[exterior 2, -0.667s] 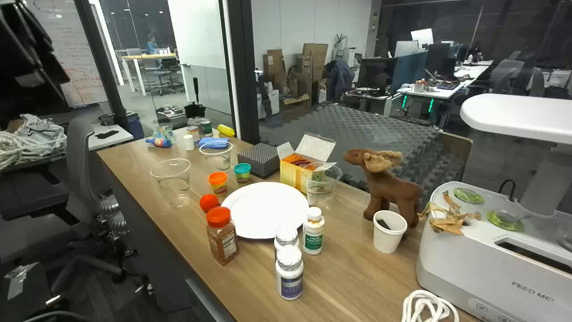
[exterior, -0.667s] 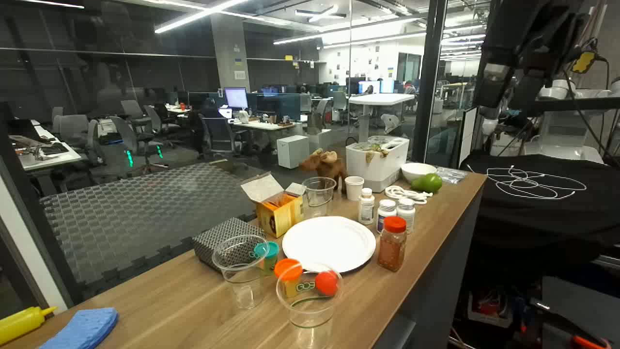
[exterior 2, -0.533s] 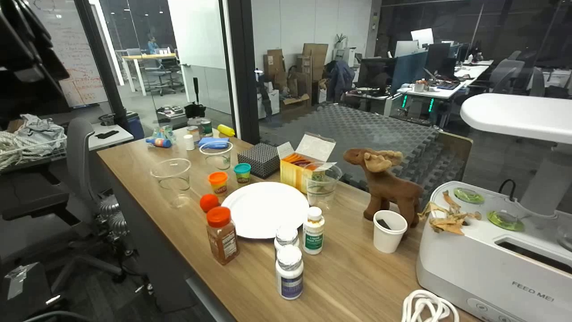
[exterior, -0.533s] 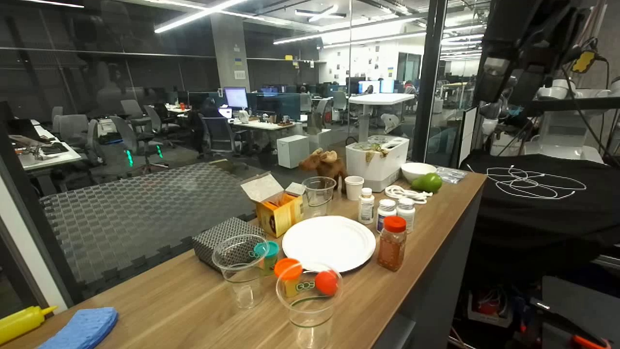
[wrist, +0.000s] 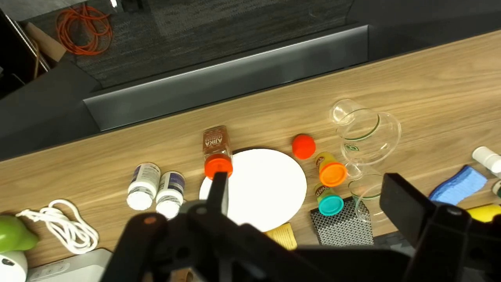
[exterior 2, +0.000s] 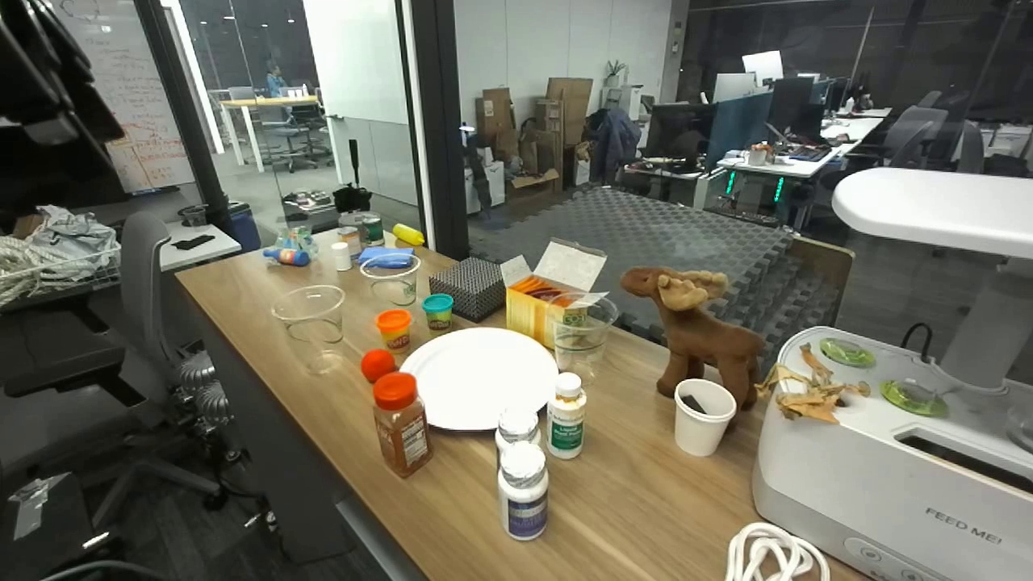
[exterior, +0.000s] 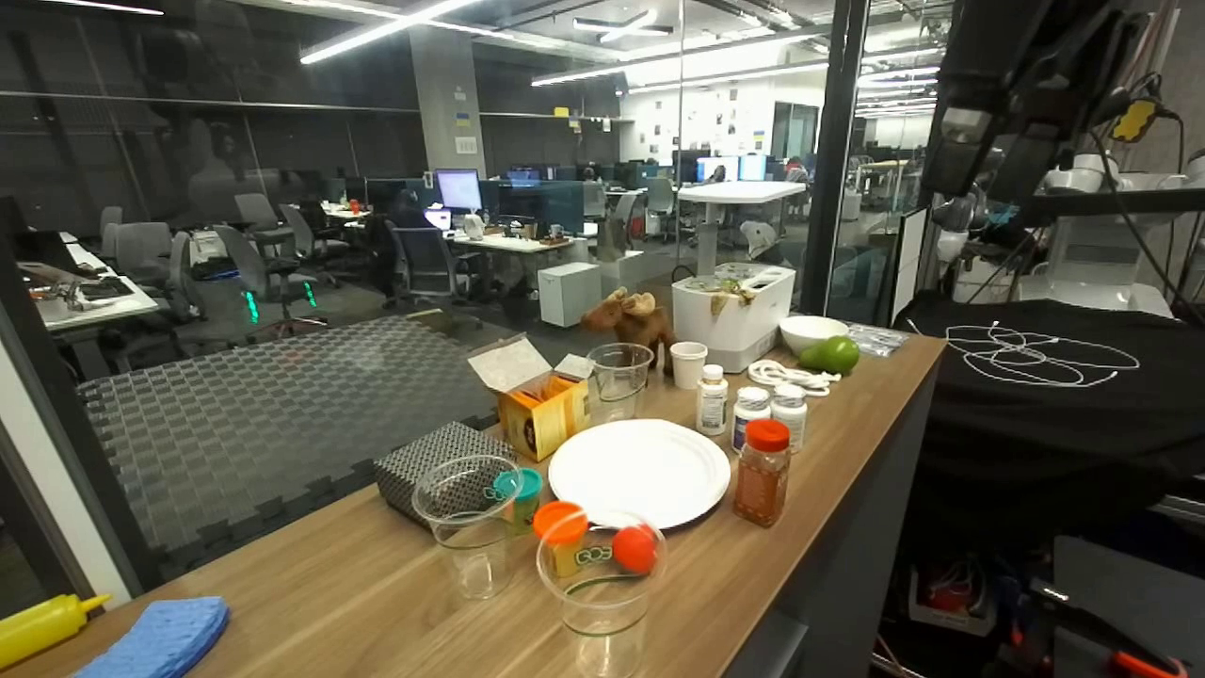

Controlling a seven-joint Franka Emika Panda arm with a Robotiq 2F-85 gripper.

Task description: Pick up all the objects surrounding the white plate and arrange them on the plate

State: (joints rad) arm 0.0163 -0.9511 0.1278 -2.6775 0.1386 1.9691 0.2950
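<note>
The round white plate (wrist: 262, 192) lies on the wooden counter, its surface bare. Around it stand a red-lidded spice jar (wrist: 216, 143), a small red ball (wrist: 303, 146), an orange-lidded tub (wrist: 332, 174) and a teal-lidded tub (wrist: 330, 205). In an exterior view, three white-capped bottles show beside the plate: a green-labelled bottle (exterior 2: 566, 420), a purple-labelled bottle (exterior 2: 523, 492) and a bottle (exterior 2: 517, 428) partly behind it. My gripper (wrist: 305, 178) is open above the counter, with nothing held; its left finger covers part of the plate.
Clear plastic cups (exterior 2: 311, 331) stand near the tubs. A grey patterned box (exterior 2: 468, 288), an open yellow carton (exterior 2: 533, 319) and a toy moose (exterior 2: 702, 339) line the far side. A white planter (exterior: 732, 320) and a cord (exterior: 793, 377) sit at one end, a blue sponge (exterior: 160, 636) at the other.
The arm has shifted only very slightly at the edge of the exterior views. Everything on the counter stands where it was.
</note>
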